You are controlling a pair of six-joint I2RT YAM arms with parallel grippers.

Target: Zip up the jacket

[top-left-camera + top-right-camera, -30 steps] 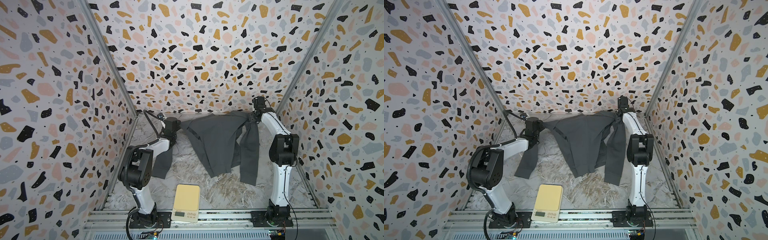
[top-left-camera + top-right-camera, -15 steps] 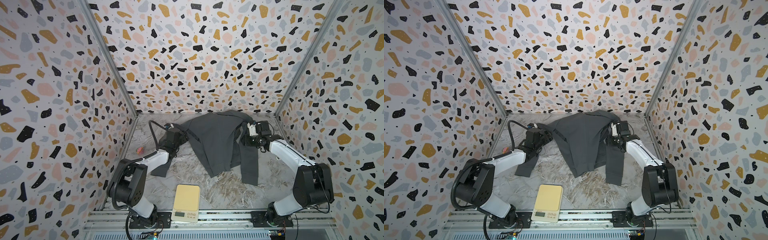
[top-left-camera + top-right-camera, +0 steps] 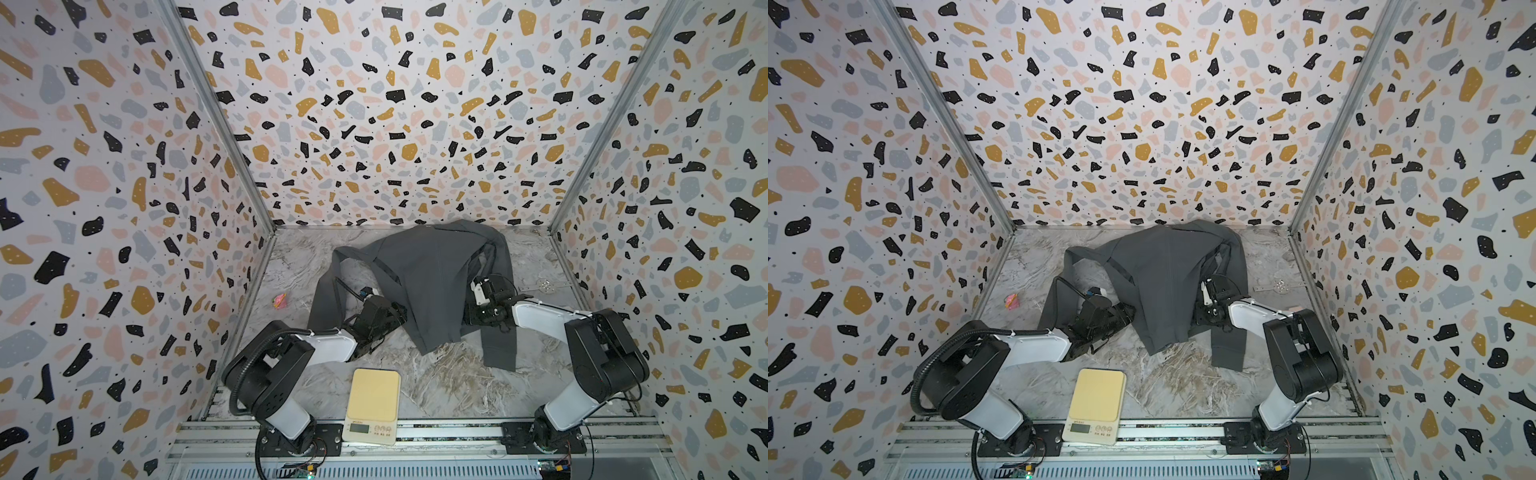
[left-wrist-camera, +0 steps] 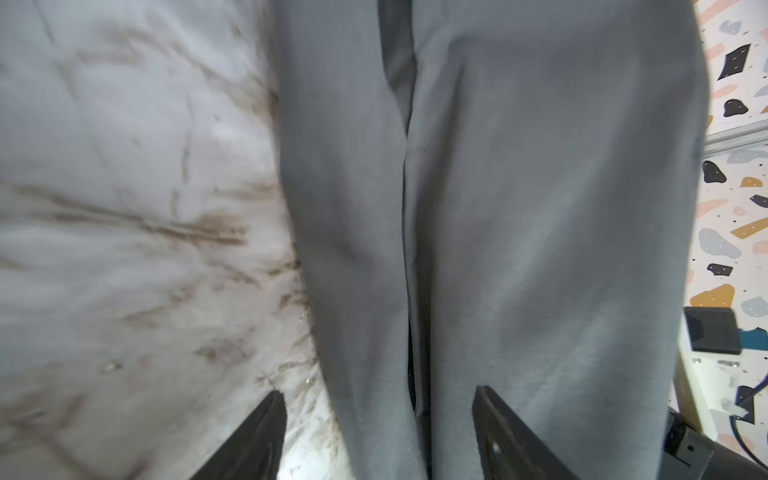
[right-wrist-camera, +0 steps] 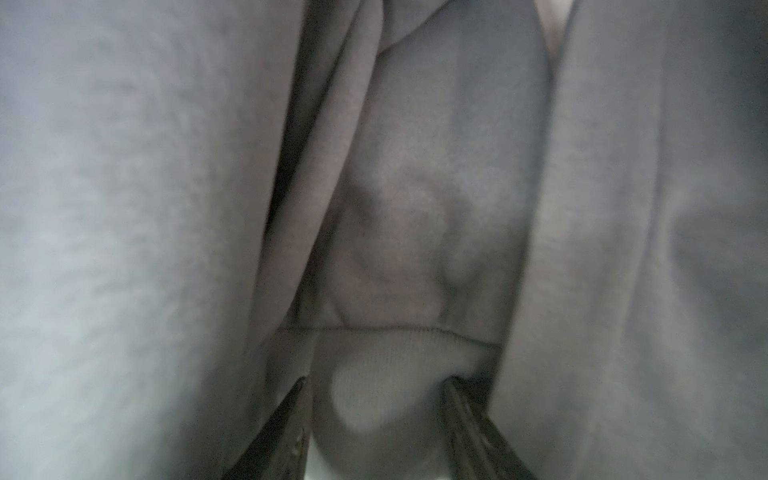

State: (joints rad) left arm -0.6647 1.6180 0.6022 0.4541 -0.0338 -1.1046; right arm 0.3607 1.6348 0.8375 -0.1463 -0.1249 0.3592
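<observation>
The left gripper (image 3: 395,318) is straddling the left edge of the jacket (image 3: 432,282), jaws wide (one finger clear of cloth). The jacket is lying lengthwise on the tabletop (image 3: 436,386), hem toward both arms. The right gripper (image 3: 469,320) is enclosing ribbed hem, grip uncertain.

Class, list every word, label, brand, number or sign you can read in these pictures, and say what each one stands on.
No text can be read in any view.
Kitchen scale: tiny print around its display and buttons, too small to read in both top views; no digits can be made out.
Jacket: no logo or label shows.
Walls: speckled pattern only, no writing.
</observation>
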